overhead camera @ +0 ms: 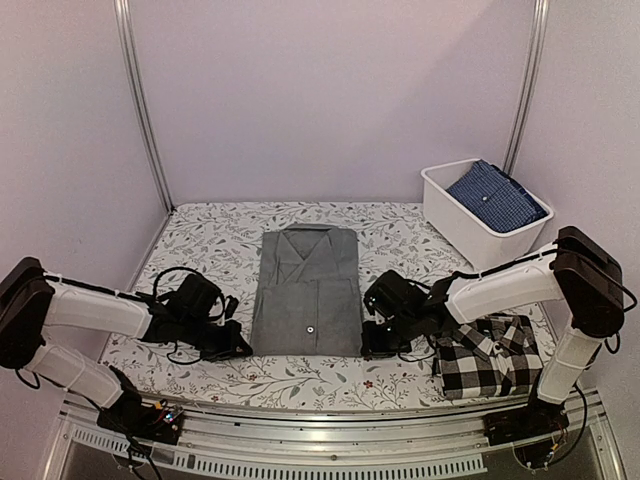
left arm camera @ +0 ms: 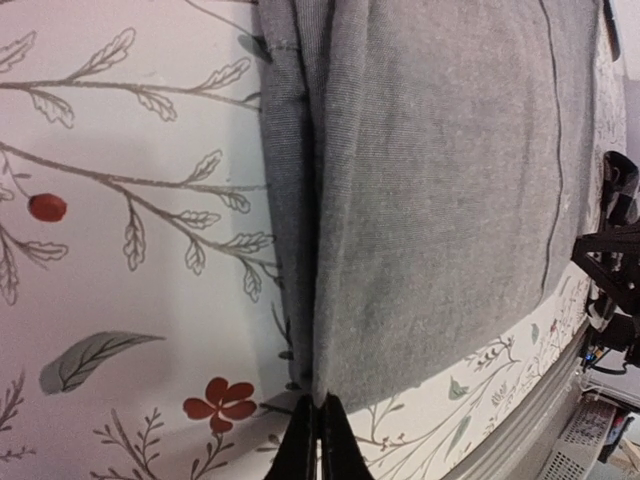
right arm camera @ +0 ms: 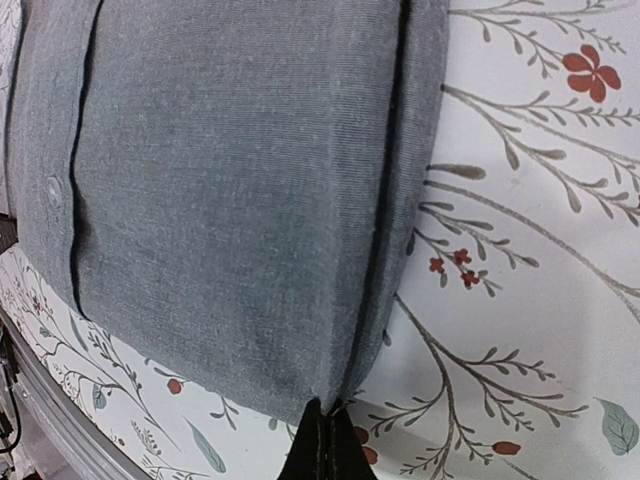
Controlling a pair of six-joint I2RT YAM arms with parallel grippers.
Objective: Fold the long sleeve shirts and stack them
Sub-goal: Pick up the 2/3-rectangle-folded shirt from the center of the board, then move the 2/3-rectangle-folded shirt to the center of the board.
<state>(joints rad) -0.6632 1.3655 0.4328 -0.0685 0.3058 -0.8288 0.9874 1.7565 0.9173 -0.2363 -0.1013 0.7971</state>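
A cloth printed with leaves and red flowers covers the table [overhead camera: 200, 240], with plain pale walls behind. At the near hem of the grey shirt [overhead camera: 307, 290], which lies flat in the middle of the table with its collar away from the arms, the left gripper [left arm camera: 318, 425] and right gripper [right arm camera: 323, 430] each have their jaws pressed together on a bottom corner. The layered edge runs straight into the tips, so each seems to pinch cloth, though how many layers are caught is hidden. The fabric looks light, soft and limp: it should sag between the two holds, so these corners are the sensible places to lift for the fold, moved together. The checked shirt [overhead camera: 488, 358] sits folded at the near right, partly behind the right arm. Farther back on the right, a white bin [overhead camera: 450, 215] holds blue checked cloth [overhead camera: 497, 195]; I cannot tell what garment it is.
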